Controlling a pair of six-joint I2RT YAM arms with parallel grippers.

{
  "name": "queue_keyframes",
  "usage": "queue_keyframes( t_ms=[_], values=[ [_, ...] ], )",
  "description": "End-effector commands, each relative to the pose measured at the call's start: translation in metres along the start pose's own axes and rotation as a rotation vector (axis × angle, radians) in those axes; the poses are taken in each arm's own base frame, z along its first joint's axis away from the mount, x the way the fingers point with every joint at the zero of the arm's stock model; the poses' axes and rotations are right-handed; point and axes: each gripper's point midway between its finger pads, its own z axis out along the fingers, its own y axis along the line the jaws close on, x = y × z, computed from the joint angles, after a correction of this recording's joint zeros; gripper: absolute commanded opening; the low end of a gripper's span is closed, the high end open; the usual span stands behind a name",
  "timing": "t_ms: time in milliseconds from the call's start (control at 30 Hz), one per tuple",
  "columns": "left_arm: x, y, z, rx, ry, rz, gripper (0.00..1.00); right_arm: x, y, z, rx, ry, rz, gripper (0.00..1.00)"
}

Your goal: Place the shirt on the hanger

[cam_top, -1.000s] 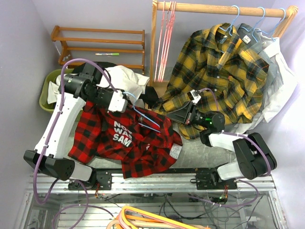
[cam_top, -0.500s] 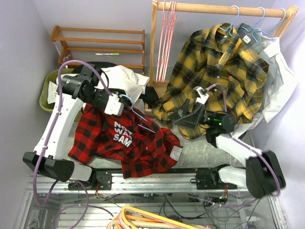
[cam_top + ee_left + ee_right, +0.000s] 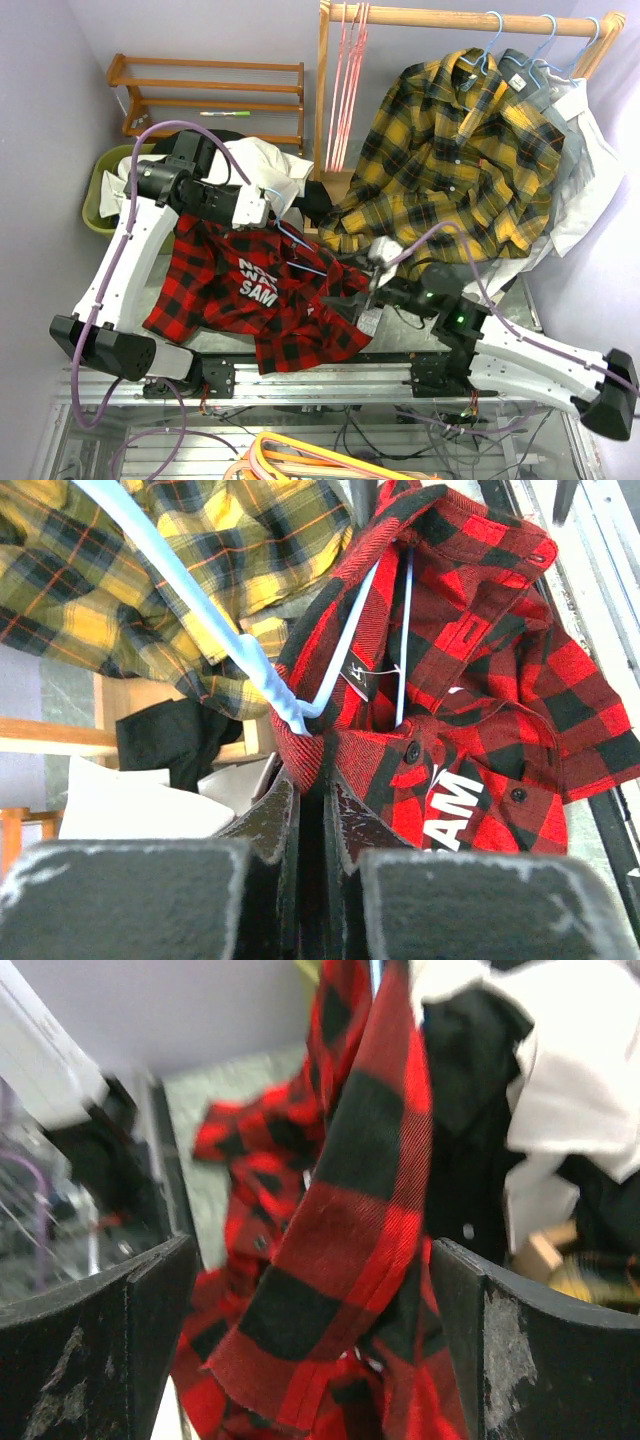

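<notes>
The red-and-black plaid shirt (image 3: 250, 300) with white letters is bunched on the table, its collar lifted. My left gripper (image 3: 268, 212) is shut on the red collar fabric (image 3: 305, 755). The light-blue wire hanger (image 3: 250, 655) runs from just past its fingertips down into the neck opening, and shows as thin blue lines (image 3: 300, 245) from above. My right gripper (image 3: 342, 292) is low at the shirt's right side, jaws wide open. In the right wrist view a hanging strip of the shirt (image 3: 350, 1240) lies between its fingers (image 3: 110, 1340), untouched on either side.
A yellow-and-black plaid shirt (image 3: 450, 150) and a white shirt (image 3: 590, 170) hang from the wooden rail (image 3: 470, 18), with pink hangers (image 3: 345, 80) at its left. White and black clothes (image 3: 265, 170), a green bin (image 3: 100, 205) and a wooden rack (image 3: 210, 95) stand behind the left arm.
My right arm has swung down and left from the yellow shirt to the red shirt's right side, and its jaws have opened. The left gripper still holds the collar, almost unmoved.
</notes>
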Motion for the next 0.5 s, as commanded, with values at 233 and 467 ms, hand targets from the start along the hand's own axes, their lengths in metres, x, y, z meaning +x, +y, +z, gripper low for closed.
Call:
queue_keyframes(
  t_ms=[233,467],
  values=[
    [0.012,-0.012,-0.003,0.024,0.064,0.056,0.07,0.060,-0.022,-0.006,0.200,0.218,-0.328,1.00],
    [0.030,-0.029,0.006,0.123,0.066,0.109,0.07,0.066,-0.009,-0.005,0.109,0.286,-0.344,1.00]
  ],
)
